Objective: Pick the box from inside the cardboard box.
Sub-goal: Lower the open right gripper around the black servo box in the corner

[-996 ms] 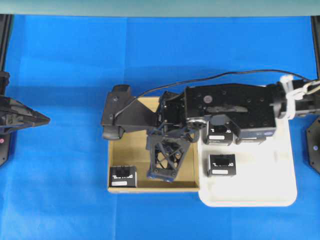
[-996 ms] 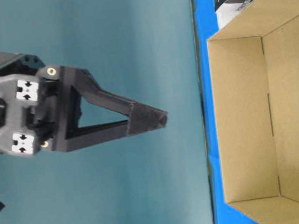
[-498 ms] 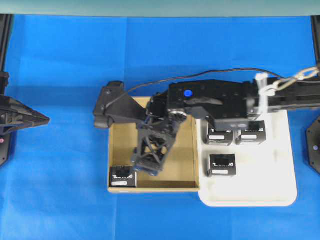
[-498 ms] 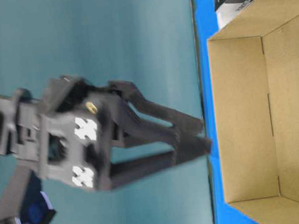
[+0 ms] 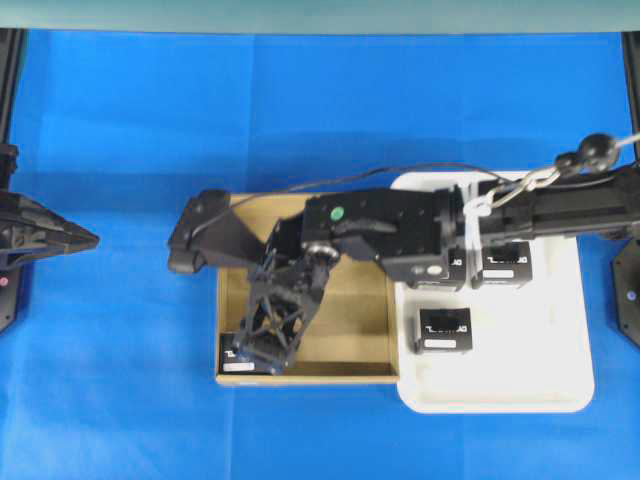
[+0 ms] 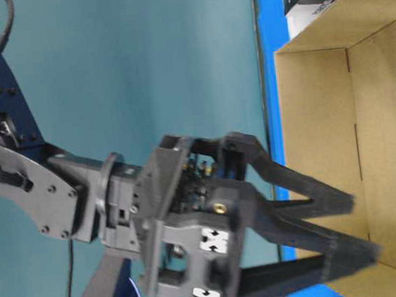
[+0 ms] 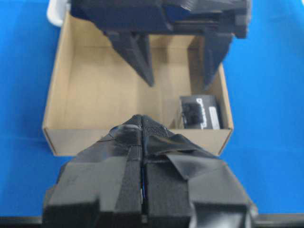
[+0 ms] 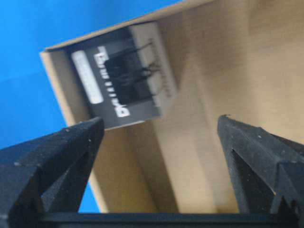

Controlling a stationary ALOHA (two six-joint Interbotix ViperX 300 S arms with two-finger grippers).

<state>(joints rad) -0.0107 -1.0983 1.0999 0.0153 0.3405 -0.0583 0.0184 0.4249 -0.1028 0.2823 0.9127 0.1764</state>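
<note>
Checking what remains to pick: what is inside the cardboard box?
One black box sits in a corner of the cardboard box. The open right gripper hangs over it, covering part of the floor from overhead.

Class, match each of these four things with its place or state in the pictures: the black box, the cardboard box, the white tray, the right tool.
Things:
1. black box
2. cardboard box
3. white tray
4. right tool

Places or states:
A. holds three black boxes
B. open, reaching into the cardboard box
C. lies in a corner of the cardboard box
D. brown, beside the white tray

Pairs: 1-C, 2-D, 3-A, 4-B
</note>
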